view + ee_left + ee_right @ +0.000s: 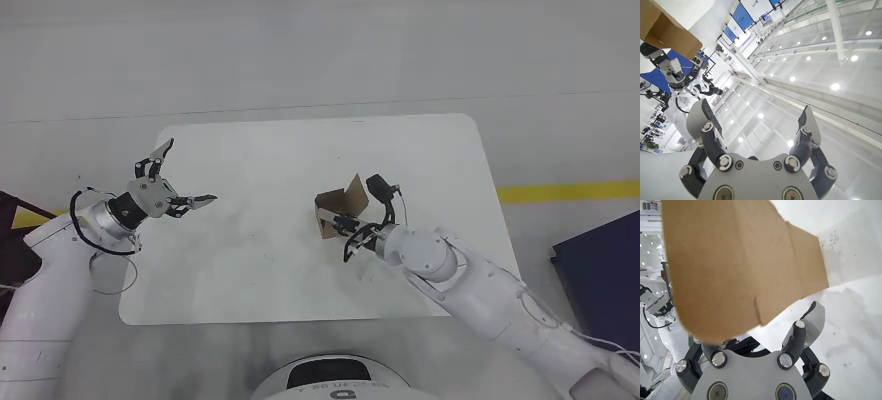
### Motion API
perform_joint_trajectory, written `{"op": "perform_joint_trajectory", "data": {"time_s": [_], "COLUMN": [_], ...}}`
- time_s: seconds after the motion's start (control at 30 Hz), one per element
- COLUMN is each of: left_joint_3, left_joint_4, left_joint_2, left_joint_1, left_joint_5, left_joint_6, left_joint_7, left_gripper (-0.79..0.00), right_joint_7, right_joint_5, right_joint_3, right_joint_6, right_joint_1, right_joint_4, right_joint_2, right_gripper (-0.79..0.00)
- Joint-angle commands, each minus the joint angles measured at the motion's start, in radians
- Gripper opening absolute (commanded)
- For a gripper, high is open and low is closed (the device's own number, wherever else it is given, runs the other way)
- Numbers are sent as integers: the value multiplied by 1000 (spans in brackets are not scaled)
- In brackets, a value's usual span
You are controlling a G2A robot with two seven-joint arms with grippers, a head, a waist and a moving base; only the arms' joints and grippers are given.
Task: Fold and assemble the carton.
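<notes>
A small brown carton (338,210) stands partly folded on the white table (260,280), right of centre, with one flap raised. My right gripper (365,215) is at the carton's right side, its jaws spread wide around a corner of it. In the right wrist view the carton (734,266) covers one finger, while the other finger (814,311) is bare and stands apart from the cardboard. My left gripper (190,170) hovers open over the table's left part, far from the carton, holding nothing. In the left wrist view the left gripper (755,103) points upward, with the carton (668,28) far off.
The table's rounded edge runs close to both arms. A yellow floor line (570,190) and a dark blue object (600,270) lie beyond the table on the right. The table's middle between the two grippers is bare.
</notes>
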Motion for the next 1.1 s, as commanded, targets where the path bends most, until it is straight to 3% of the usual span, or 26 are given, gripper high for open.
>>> {"op": "perform_joint_trajectory", "data": {"time_s": [0.0, 0.2, 0.27, 0.33, 0.43, 0.6, 0.77, 1.03, 1.07], "left_joint_3": [0, 0, 0, 0, 0, 0, 0, 0, 0], "left_joint_4": [0, 0, 0, 0, 0, 0, 0, 0, 0], "left_joint_2": [0, 0, 0, 0, 0, 0, 0, 0, 0], "left_joint_1": [0, 0, 0, 0, 0, 0, 0, 0, 0], "left_joint_5": [0, 0, 0, 0, 0, 0, 0, 0, 0], "left_joint_6": [0, 0, 0, 0, 0, 0, 0, 0, 0], "left_joint_7": [0, 0, 0, 0, 0, 0, 0, 0, 0], "left_gripper": [0, 0, 0, 0, 0, 0, 0, 0, 0], "right_joint_7": [-12, -29, -31, -26, -12, 3, 16, 36, 40], "right_joint_5": [4, -22, -41, -46, -43, -50, -69, -102, -104], "right_joint_3": [-4, -8, -11, -13, -8, 10, 23, 40, 42], "right_joint_6": [-15, -8, 5, 9, 8, 5, 9, 27, 31], "right_joint_1": [4, 25, 30, 31, 30, 26, 24, 22, 23], "right_joint_4": [29, 76, 80, 80, 81, 85, 86, 69, 66], "right_joint_2": [-6, -23, -27, -31, -36, -40, -43, -49, -50], "right_gripper": [0, -3, -58, -194, -292, -345, -517, -545, -576]}}
